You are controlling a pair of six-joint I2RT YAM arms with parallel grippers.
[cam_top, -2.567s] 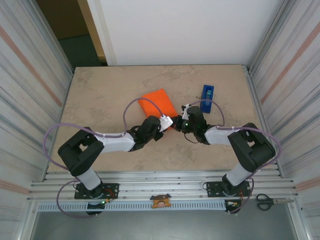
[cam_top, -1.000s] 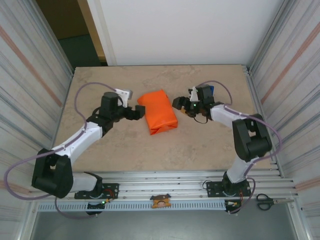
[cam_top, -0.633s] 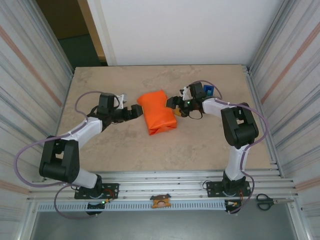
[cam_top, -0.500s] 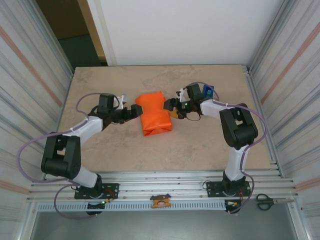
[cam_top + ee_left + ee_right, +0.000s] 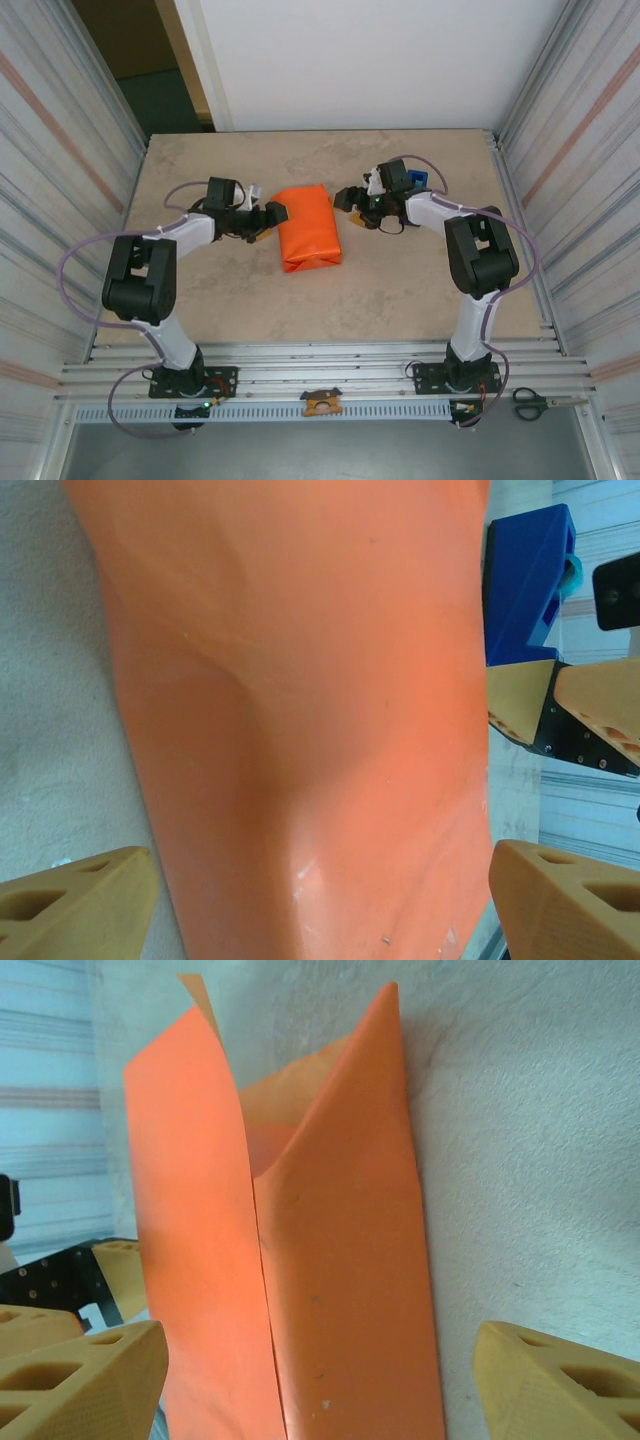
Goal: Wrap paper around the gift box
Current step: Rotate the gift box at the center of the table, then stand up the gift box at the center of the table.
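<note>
The orange paper [image 5: 309,228] lies folded into a bundle at mid-table, and the gift box is hidden inside it. My left gripper [image 5: 272,214] is at the bundle's upper left edge. In the left wrist view its jaws [image 5: 320,910] are open wide, with the paper [image 5: 300,710] filling the gap and both fingers close to its sides. My right gripper [image 5: 346,197] is at the bundle's upper right corner. Its jaws [image 5: 320,1380] are open around the paper's [image 5: 330,1260] end, where loose flaps stand up; the right finger [image 5: 560,1380] stays apart from it.
A blue tape dispenser [image 5: 415,181] sits just behind the right gripper, and I also see the blue tape dispenser [image 5: 525,580] past the bundle in the left wrist view. Metal walls close in both sides. Bare table lies in front of the bundle.
Both grippers have closed in on the bundle from left and right. The bundle has shifted slightly left and turned more upright. The left jaws have opened wider.
</note>
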